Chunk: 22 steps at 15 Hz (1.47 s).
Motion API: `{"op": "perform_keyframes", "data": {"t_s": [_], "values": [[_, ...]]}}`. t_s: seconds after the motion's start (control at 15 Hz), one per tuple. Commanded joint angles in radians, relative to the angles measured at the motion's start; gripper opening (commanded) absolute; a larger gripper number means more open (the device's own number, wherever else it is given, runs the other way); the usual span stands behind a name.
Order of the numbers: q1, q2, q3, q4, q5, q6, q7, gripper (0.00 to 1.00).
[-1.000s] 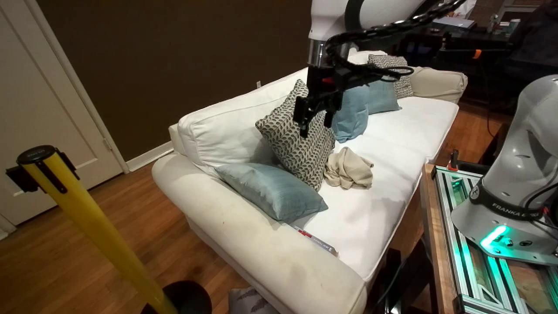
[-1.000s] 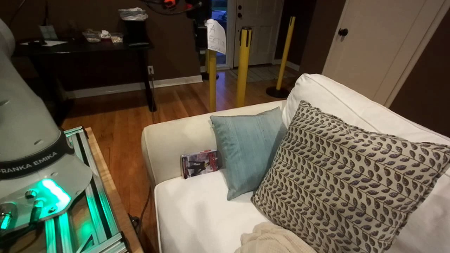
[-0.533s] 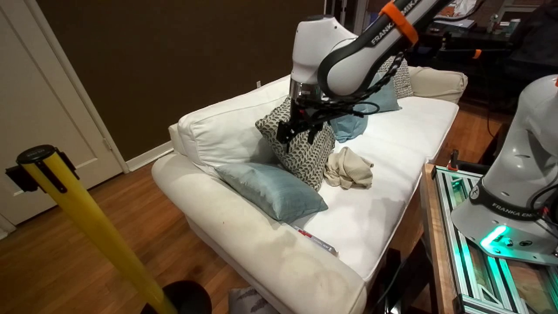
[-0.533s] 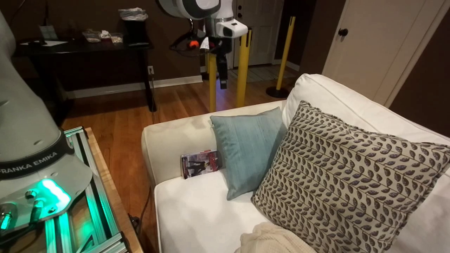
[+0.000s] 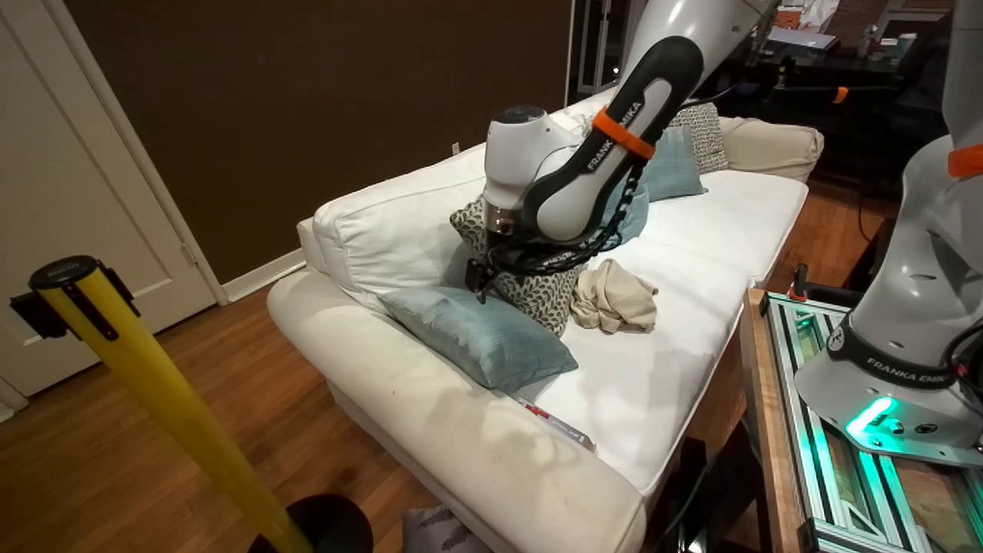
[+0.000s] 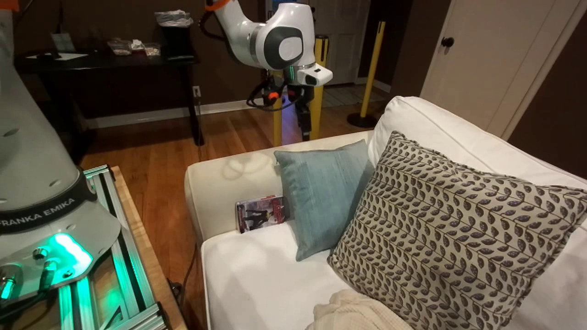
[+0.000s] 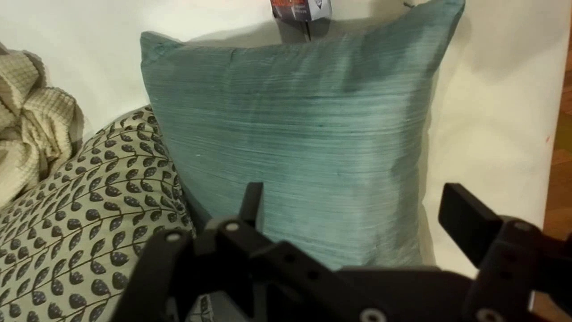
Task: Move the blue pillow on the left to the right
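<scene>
The blue pillow (image 5: 480, 338) leans against the near sofa arm, tilted, its lower edge on the seat. It also shows in an exterior view (image 6: 323, 197) and fills the middle of the wrist view (image 7: 290, 129). My gripper (image 5: 478, 288) points down above the pillow. In an exterior view my gripper (image 6: 305, 130) appears just beyond the sofa arm's top edge. In the wrist view the fingers of my gripper (image 7: 351, 210) are wide apart with nothing between them. One finger is over the pillow, the other past its edge over the sofa arm. The gripper hides the pillow's lower edge there.
A grey-and-white patterned pillow (image 6: 458, 229) leans right beside the blue pillow. A boxed case (image 6: 260, 213) stands against the sofa arm (image 5: 430, 430). A beige blanket (image 5: 614, 299) lies on the seat. More blue pillows (image 5: 676, 165) sit farther along. A yellow post (image 5: 153, 369) stands outside.
My gripper has come down and moved from in front of the patterned pillow to above the blue pillow. The pillows, blanket and case have not moved.
</scene>
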Motion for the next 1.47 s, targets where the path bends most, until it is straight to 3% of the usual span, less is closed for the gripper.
{"op": "perform_keyframes", "data": {"t_s": [0.0,0.07,0.13,0.73,1.4], "values": [[0.065,0.110,-0.024,0.103,0.055,-0.061,0.002,1.00],[0.092,0.126,-0.044,0.123,0.051,-0.090,0.034,1.00],[0.072,0.078,-0.039,0.061,0.056,-0.033,-0.016,1.00],[0.097,0.118,-0.053,0.106,0.059,-0.060,0.005,1.00],[0.268,0.303,-0.172,0.259,-0.006,-0.079,0.202,1.00]]}}
